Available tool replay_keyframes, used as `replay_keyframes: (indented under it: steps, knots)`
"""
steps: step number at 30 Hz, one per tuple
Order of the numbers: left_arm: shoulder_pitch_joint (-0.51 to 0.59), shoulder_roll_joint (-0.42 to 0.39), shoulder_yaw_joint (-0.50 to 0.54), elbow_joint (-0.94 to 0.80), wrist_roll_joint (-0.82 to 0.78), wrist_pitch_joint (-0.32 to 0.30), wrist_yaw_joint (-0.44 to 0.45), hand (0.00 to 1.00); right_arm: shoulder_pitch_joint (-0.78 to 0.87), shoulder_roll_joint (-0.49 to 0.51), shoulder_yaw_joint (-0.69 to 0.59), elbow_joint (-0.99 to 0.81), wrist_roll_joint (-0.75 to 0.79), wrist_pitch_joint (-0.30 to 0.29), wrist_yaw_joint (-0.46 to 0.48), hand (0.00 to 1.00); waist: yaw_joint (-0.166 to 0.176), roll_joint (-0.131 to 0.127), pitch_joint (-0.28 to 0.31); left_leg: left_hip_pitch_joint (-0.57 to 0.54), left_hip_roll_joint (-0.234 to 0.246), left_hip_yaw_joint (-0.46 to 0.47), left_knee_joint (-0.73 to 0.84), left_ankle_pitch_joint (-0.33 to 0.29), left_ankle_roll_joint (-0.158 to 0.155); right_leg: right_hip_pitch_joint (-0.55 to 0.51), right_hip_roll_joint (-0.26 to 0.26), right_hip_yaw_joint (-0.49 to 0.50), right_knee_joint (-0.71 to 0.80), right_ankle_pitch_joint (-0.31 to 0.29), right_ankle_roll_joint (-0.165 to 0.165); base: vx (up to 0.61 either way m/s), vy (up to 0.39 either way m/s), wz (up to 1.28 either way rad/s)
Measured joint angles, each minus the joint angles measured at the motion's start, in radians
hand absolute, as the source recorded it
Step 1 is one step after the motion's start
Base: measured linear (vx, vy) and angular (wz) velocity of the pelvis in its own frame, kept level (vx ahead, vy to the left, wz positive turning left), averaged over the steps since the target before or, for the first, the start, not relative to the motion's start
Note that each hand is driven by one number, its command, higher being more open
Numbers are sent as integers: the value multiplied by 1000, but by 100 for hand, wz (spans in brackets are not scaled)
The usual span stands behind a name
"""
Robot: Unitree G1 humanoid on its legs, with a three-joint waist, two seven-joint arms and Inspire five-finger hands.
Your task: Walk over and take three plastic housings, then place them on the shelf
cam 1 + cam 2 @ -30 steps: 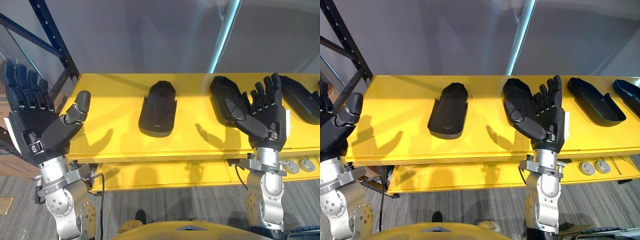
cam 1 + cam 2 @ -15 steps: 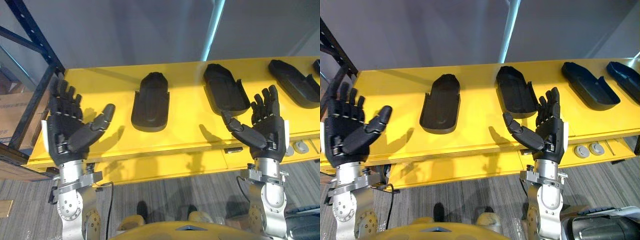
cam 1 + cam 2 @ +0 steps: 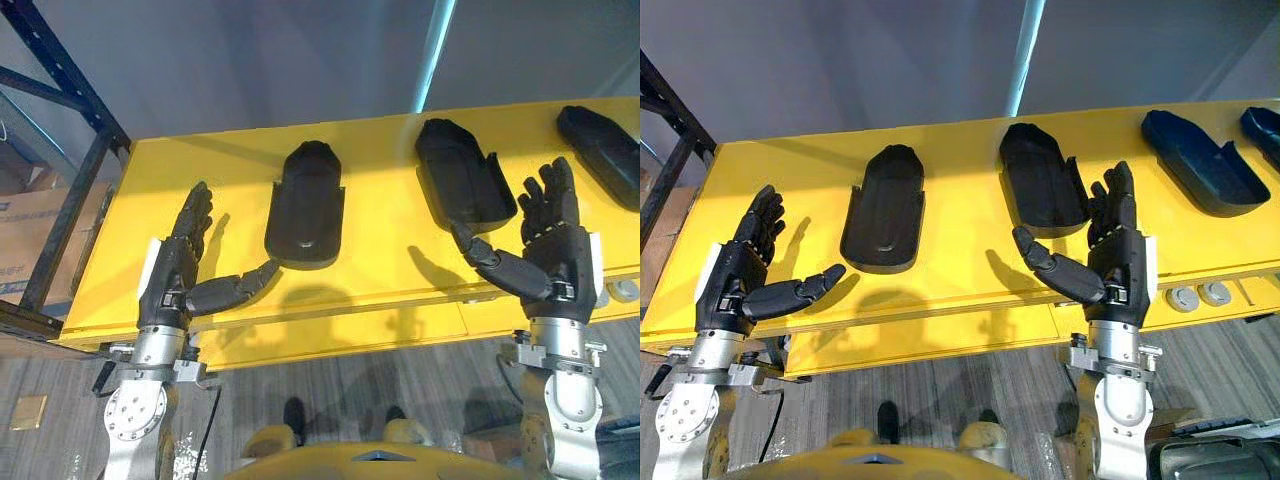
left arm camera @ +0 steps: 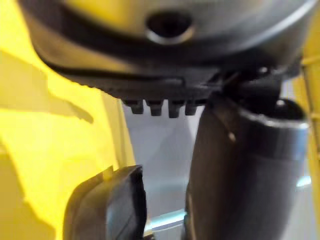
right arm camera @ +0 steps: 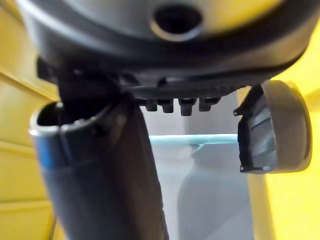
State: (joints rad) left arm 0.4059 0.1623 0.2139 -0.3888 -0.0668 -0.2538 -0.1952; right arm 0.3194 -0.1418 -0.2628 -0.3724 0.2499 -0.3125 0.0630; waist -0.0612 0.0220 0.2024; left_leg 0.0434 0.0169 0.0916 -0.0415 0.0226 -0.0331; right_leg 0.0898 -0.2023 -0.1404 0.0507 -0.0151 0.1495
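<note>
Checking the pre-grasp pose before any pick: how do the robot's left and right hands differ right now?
The left hand is turned edge-on; the right hand shows its palm. The left hand's thumb points towards the near end of the left housing; the right hand's fingers stand beside the next housing. Both are open, holding nothing, over the front of the yellow surface.

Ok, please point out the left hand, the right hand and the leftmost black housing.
left hand (image 3: 171, 282), left eye view, on the palm
right hand (image 3: 560, 258), left eye view, on the palm
leftmost black housing (image 3: 305, 205), left eye view, its middle
</note>
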Motion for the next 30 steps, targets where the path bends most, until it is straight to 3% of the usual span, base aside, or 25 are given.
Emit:
replay_keyframes:
  steps: [5,8,12,15,17,21,30]
  knots:
    - [28,39,21,0,-1,30,-88,100,0,-20,-34,-12,11,1,10,100,-3,29,10,-1,2,5,1,0,-1,-1,0,0,-1,-3,-2,0,0,0]
    - [43,50,23,0,-1,63,-112,100,0,-20,-35,-33,10,2,19,100,-2,31,11,-4,2,6,3,0,-1,-1,0,-2,-2,-11,-4,-5,-3,1]
    - [31,50,22,0,-3,63,-114,100,-7,-21,-39,-38,9,4,20,100,-5,32,11,-34,2,13,22,0,-1,-13,-4,-19,0,-19,-4,-20,-2,16]
    - [8,50,16,9,-3,63,-100,100,-40,-35,-39,-37,5,13,17,100,-9,36,26,-88,6,12,81,-19,-2,-46,-5,-19,24,-21,-6,-25,19,8]
    - [-42,51,-1,56,-3,63,-68,100,-67,-78,-38,-36,1,19,14,100,-9,43,69,-141,17,9,217,-72,-2,-63,-6,-16,84,-47,-8,-70,38,0]
    - [-89,51,-20,112,-20,62,-11,100,-87,-97,-35,-32,-9,19,5,100,-23,48,119,-187,30,7,345,-141,-7,-89,-6,-3,170,-92,-9,-71,26,-3]
    - [-169,53,-54,192,-29,35,68,100,-79,-98,-16,-12,-11,18,-1,100,-27,58,140,-217,45,43,425,-188,-2,-124,-5,39,214,-109,-10,-24,27,-11]
